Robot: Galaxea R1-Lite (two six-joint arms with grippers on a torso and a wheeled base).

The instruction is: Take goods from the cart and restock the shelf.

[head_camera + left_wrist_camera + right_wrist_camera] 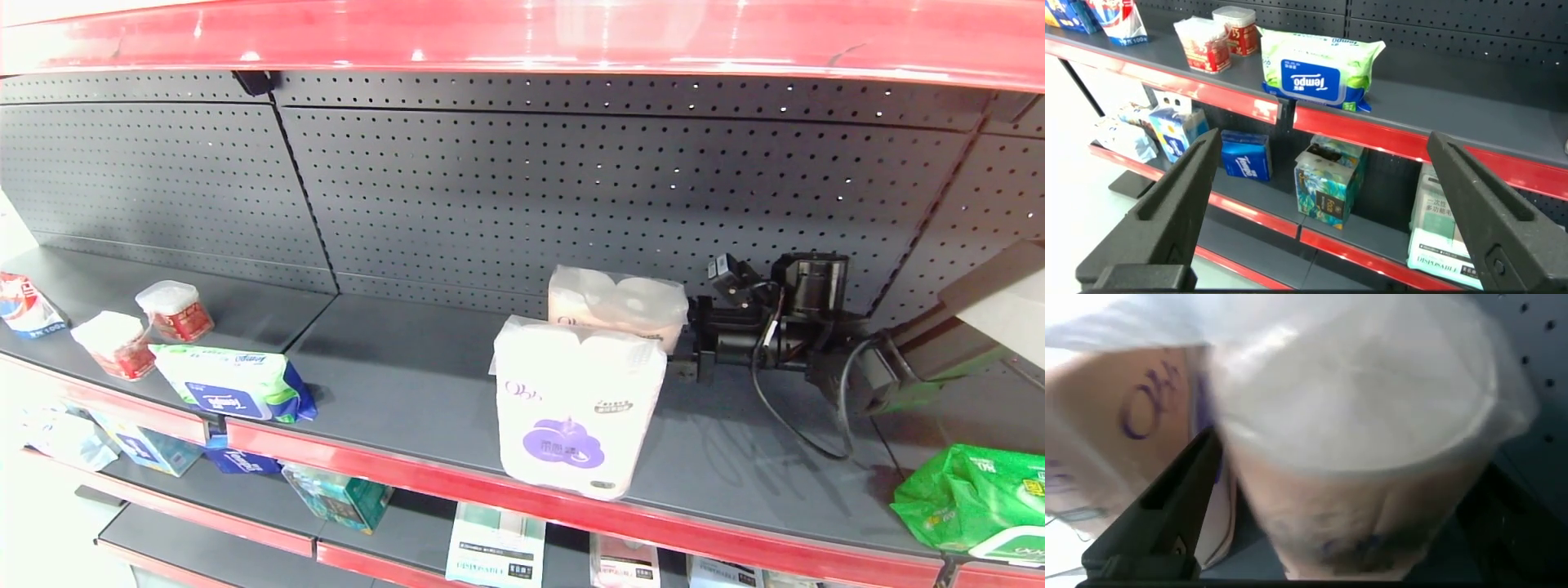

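The left gripper point(1323, 143) hangs in front of the lower shelves, its fingers spread wide with nothing between them. At the red front edge of the shelf point(392, 461), towards its left end, a wet wipes pack point(233, 382) stands on its long edge. Its long side runs along the edge and one corner overhangs it. Two small red-labelled tubs point(175, 310) stand just behind it. A green pack point(976, 498) lies at the front right corner.

Near the middle of the front edge a white toilet roll pack point(575, 404) stands upright, long axis vertical, its purple printed face turned outward. Just behind it, close to the pegboard back wall point(490, 180), a pinkish toilet roll pack point(616, 306) sits on the shelf. Its round roll ends face up and its longer side runs along the shelf. The right gripper point(690, 347) comes in level from the right. Its fingers are spread wide around that pack's right end, not clamped.
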